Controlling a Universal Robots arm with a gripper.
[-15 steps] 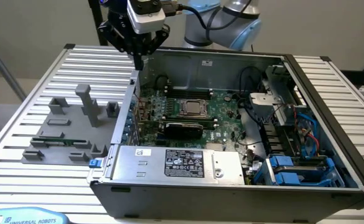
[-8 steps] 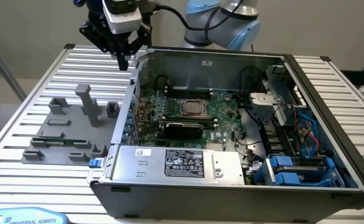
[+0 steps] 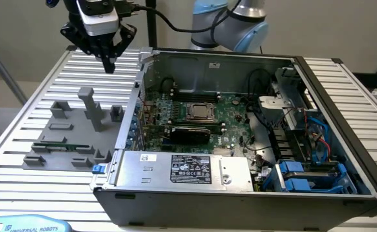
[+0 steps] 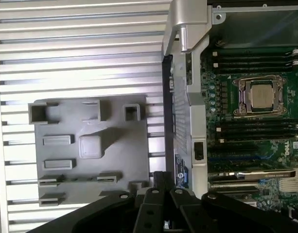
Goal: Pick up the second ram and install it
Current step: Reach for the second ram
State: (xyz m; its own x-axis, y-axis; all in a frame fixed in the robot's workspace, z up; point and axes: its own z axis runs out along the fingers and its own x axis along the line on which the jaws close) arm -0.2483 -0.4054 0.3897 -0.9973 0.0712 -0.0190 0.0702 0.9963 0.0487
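1. Pressed fully together at the fingers (image 3: pixel 108 57), with nothing gripped between them.
2. Points the gripper (image 3: pixel 109 70) straight down, high over the slatted table (image 3: pixel 20 186), just beside the far corner of the open computer case (image 3: pixel 240 203), on the exterior view's left of it.
3. Hangs well apart from the second ram (image 3: pixel 60 145), a thin green stick lying flat along the near part of the grey fixture (image 3: pixel 72 131), cradled between two low holders.
4. Stands beyond the fixture's tall post (image 3: pixel 89 106), which rises upright near the middle of the block.
5. Looks down in the wrist view past the closed gripper (image 4: pixel 162 178) onto the same fixture (image 4: pixel 124 145), with the case wall (image 4: pixel 187 121) next to it.
6. Faces, inside the case, the green motherboard (image 3: pixel 234 107) with its square silver processor (image 3: pixel 201 112) and long black memory slots (image 3: pixel 191 92) on both sides of that processor.
7. Keeps clear of the silver power supply (image 3: pixel 182 169) at the case's near side and the blue drive caddies (image 3: pixel 304 178) at the exterior view's right.
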